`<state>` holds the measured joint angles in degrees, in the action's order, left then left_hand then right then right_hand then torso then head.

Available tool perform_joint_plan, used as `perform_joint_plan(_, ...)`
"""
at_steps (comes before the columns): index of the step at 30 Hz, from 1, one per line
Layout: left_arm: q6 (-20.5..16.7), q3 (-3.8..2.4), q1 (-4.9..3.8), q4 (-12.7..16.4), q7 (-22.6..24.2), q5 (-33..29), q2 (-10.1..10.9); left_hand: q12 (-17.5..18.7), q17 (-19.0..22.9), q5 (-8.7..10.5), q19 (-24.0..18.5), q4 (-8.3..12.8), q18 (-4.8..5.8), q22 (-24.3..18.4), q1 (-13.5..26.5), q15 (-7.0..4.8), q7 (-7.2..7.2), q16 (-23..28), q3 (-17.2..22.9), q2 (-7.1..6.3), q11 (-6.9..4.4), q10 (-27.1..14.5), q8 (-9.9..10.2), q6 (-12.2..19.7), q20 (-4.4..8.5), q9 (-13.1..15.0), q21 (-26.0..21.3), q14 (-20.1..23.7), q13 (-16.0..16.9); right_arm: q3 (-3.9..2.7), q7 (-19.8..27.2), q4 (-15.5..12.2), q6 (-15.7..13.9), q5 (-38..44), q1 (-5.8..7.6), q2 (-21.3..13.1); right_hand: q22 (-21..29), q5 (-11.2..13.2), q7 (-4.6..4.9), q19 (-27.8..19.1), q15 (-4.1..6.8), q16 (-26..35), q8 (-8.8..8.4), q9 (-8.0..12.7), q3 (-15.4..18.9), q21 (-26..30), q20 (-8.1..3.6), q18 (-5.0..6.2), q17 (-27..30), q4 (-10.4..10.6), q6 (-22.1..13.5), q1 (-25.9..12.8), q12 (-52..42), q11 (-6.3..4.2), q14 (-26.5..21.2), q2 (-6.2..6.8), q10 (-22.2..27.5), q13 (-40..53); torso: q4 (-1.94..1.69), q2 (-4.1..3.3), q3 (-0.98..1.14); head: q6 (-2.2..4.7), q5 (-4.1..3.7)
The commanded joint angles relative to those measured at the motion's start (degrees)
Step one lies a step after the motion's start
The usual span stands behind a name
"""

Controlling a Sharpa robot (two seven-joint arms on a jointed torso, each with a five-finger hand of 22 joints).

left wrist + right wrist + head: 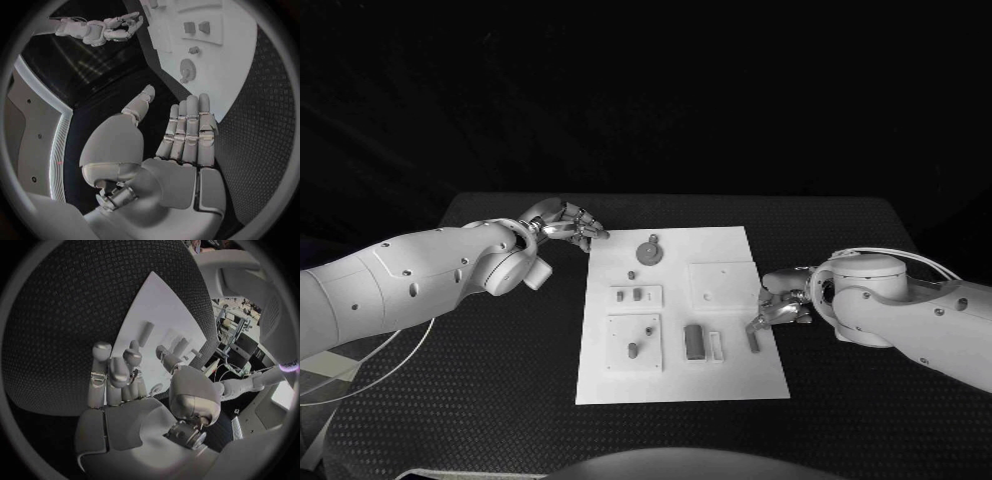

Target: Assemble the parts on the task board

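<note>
The board (678,312) lies flat in the middle of the black table (848,240), its long side running away from the robot. On its far part sits a round dark part (649,249) with a short stem, and a small peg (632,275) stands just nearer. To the right of these is a raised square plate (724,283). On the left side a small plate (638,295) carries two short parts, and a larger plate (633,343) nearer the robot carries two more. Right of that plate lie a dark block (694,341), a pale bar (717,346) just beside it, and a thin dark bar (753,340) near the board's right edge.

The right hand (780,305) hovers over that right edge, by the thin bar. In the right wrist view its fingers (117,374) are bent a little and apart, with nothing between them and the thumb; whether a fingertip touches the board I cannot tell.

The left hand (563,222) is off the board, over the table just beside its far left corner. In the left wrist view its fingers (188,127) are straight and side by side, the thumb spread away, holding nothing.
</note>
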<state>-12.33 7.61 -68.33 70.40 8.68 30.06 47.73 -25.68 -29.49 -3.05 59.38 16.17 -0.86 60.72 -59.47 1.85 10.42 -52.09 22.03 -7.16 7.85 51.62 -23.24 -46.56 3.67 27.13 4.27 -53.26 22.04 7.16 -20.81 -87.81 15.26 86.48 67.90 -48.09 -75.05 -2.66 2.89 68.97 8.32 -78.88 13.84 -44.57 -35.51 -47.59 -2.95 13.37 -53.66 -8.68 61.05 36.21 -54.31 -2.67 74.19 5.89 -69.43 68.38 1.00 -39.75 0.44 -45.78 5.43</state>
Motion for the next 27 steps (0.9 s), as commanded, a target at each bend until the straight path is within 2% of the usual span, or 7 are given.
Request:
perform_joint_plan(1, 0.5, -0.03, -0.04, 0.2, 0.4, -0.3, -0.1, -0.4, -0.1, 0.18, 0.2, -0.2, -0.02, 0.1, 0.7, 0.07, -0.10, 0.2, 0.2, 0.03, -0.06, -0.3, 0.1, 0.3, 0.06, -0.1, -0.1, -0.4, -0.1, 0.21, -0.1, 0.5, 2.6, 1.6, -0.38, 0.5, -0.8, -0.2, 0.90, -0.3, 0.26, -0.2, -0.36, -0.1, 0.0, 0.2, 0.11, 1.63, 0.0, 0.4, 0.8, -0.7, -0.4, 0.11, -0.2, -0.13, 0.1, 0.1, -0.08, -0.01, 0.04, 0.03, -0.15)
perform_joint_plan(12, 0.7, -0.03, -0.04, 0.1, 0.4, -0.3, -0.2, -0.4, -0.1, 0.18, 0.2, -0.3, -0.03, 0.1, 0.8, 0.07, -0.10, 0.2, 0.2, 0.06, -0.06, -0.3, 0.1, 0.3, 0.06, -0.1, -0.1, -0.4, -0.1, 0.54, -0.1, 3.2, 2.0, 2.2, -2.34, 2.7, -0.8, -0.2, 0.88, -0.3, 0.27, -0.3, -0.38, -0.1, -0.2, 0.1, 0.11, 1.63, 0.0, 0.7, 0.8, -1.0, -0.4, 0.10, -0.2, -0.77, 0.1, 0.2, -0.19, -0.02, 0.00, -0.24, -0.10)
perform_joint_plan(22, 0.7, -0.03, -0.04, 0.2, 0.3, -0.3, -0.1, -0.4, -0.1, 0.18, 0.2, -0.3, -0.04, 0.1, 0.9, 0.06, -0.11, 0.3, 0.2, 0.08, -0.06, -0.3, 0.1, 0.3, 0.07, -0.1, -0.1, -0.4, -0.1, 0.84, -0.2, 4.4, 2.2, 2.9, -3.26, 3.8, -0.9, -0.2, 0.88, -0.4, 0.28, -0.3, -0.42, -0.2, -0.2, 0.1, 0.10, 1.63, 0.0, 0.6, 0.8, -1.1, -0.5, 0.09, -0.2, -0.83, 0.2, 0.2, -0.13, -0.01, -0.05, -0.47, 0.04)
perform_joint_plan(26, 0.8, -0.03, -0.04, 0.2, 0.3, -0.3, -0.1, -0.4, -0.1, 0.18, 0.2, -0.3, -0.04, 0.1, 0.9, 0.06, -0.11, 0.3, 0.2, 0.08, -0.06, -0.3, 0.1, 0.3, 0.07, -0.1, -0.1, -0.4, -0.1, 0.94, -0.3, 4.8, 2.5, 3.6, -3.29, 4.1, -0.9, -0.2, 0.88, -0.4, 0.29, -0.3, -0.42, -0.3, -0.4, -0.1, 0.02, 1.63, 0.0, -0.8, 0.8, -0.2, -0.6, 0.08, -0.2, -1.53, 0.2, 0.3, -0.14, -0.01, -0.03, -0.50, 0.04)
perform_joint_plan(27, 0.8, -0.03, -0.04, 0.2, 0.3, -0.3, -0.1, -0.4, -0.1, 0.18, 0.2, -0.3, -0.04, 0.1, 0.9, 0.06, -0.11, 0.3, 0.2, 0.08, -0.06, -0.3, 0.1, 0.3, 0.07, -0.1, -0.1, -0.4, -0.1, 1.11, -0.4, 4.9, 2.9, 4.4, -3.31, 4.1, -1.0, -0.2, 0.86, -0.4, 0.32, -0.4, -0.40, -0.4, -1.0, -0.3, -0.12, 1.63, 0.0, -3.1, 0.8, 1.8, -0.6, 0.06, -0.2, -2.49, 0.2, 0.4, -0.15, 0.00, -0.03, -0.52, 0.05)
